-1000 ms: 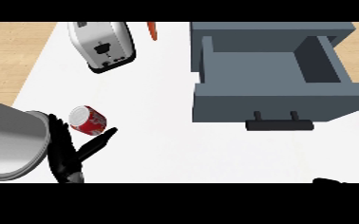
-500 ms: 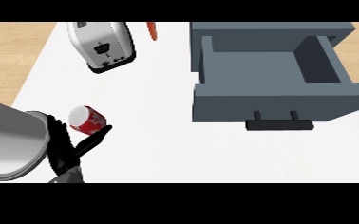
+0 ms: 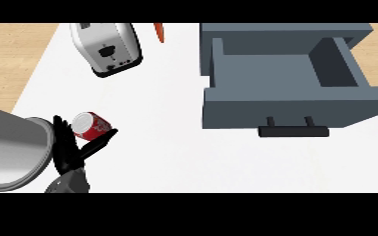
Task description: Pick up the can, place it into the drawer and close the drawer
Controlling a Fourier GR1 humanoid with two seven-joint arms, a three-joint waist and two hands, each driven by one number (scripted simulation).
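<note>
Near the left edge of the counter (image 3: 173, 147), our left hand (image 3: 71, 155) stretches straight fingers beside the can (image 3: 93, 125), seemingly touching, not clasping it.

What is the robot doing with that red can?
The robot's left hand is up against the can at the counter's left side, with its fingers along the can's left side and its thumb in front. The fingers are straight, not curled round the can yet. The drawer on the right is open with nothing in it. A toaster sits further back.
</note>
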